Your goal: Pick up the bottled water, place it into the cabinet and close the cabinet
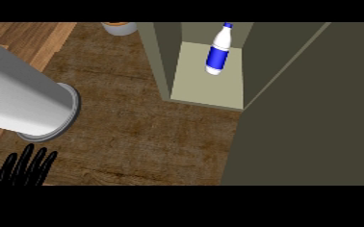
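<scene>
Item 1, nearest you: left hand [27,166], at the lower left edge of the head view. Fingers straight and pointing up, holding nothing; resting. Above it stands a grey-white cylindrical object, at the left edge on the counter [135,125].

Item 2: right hand. Not listed; you have no sight of it, so its state is unknown to you.

Item 3: cabinet door [298,125], the large dark panel filling the right side, standing open and swung toward you.

Item 4: cabinet [206,84], pale floor and olive walls, beyond the door's inner edge.

Item 5: bottled water [219,50], white with a blue label and blue cap, already inside the cabinet toward the back. Long axis runs near upright, cap end farthest from you.

Item 6, farthest: a small round container [119,27] at the top edge, left of the cabinet.

Note for your next move: placing looks done; closing remains. The door lies well to the right of the left hand, so the unseen right arm is probably the nearer one to push it.
</scene>
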Robot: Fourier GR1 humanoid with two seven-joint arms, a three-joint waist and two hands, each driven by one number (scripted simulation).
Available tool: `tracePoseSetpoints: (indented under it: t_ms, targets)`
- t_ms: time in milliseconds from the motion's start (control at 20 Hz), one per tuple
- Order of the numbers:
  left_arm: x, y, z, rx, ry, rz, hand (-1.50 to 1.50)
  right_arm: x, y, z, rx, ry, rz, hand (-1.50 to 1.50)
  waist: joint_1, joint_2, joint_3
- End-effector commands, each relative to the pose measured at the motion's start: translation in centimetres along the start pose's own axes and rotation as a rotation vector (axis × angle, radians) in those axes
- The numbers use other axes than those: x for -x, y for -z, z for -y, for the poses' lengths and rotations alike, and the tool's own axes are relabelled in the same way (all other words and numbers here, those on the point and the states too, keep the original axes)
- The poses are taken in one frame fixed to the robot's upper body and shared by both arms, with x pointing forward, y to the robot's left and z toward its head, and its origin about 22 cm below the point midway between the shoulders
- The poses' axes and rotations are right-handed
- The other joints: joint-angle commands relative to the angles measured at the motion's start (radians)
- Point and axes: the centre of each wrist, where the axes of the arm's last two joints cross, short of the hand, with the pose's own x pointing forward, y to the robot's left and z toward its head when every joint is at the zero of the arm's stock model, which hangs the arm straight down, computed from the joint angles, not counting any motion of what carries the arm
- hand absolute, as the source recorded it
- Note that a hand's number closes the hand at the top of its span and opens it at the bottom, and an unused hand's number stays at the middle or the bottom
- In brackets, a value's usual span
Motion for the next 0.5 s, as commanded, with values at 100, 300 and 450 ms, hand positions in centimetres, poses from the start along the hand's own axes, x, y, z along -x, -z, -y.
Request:
tracePoseSetpoints:
  t_ms: [100, 300, 450]
  targets:
    - [-0.9, 0.0, -1.1, 0.026, -0.014, 0.003, -1.50, -1.3, 2.0, 0.2, -0.175, -0.055, -0.039, 1.50, 0.029, 0.010, -0.005]
    - [-1.8, 0.5, -1.6, 0.040, 0.014, -0.005, -1.50, -0.4, 3.1, 0.1, -0.155, -0.020, -0.037, 1.50, 0.043, 0.013, -0.005]
    - [-2.0, 0.5, -1.9, 0.051, 0.006, 0.010, -1.50, 0.1, 4.0, 0.2, -0.135, 0.008, -0.037, 1.50, 0.052, 0.017, -0.006]
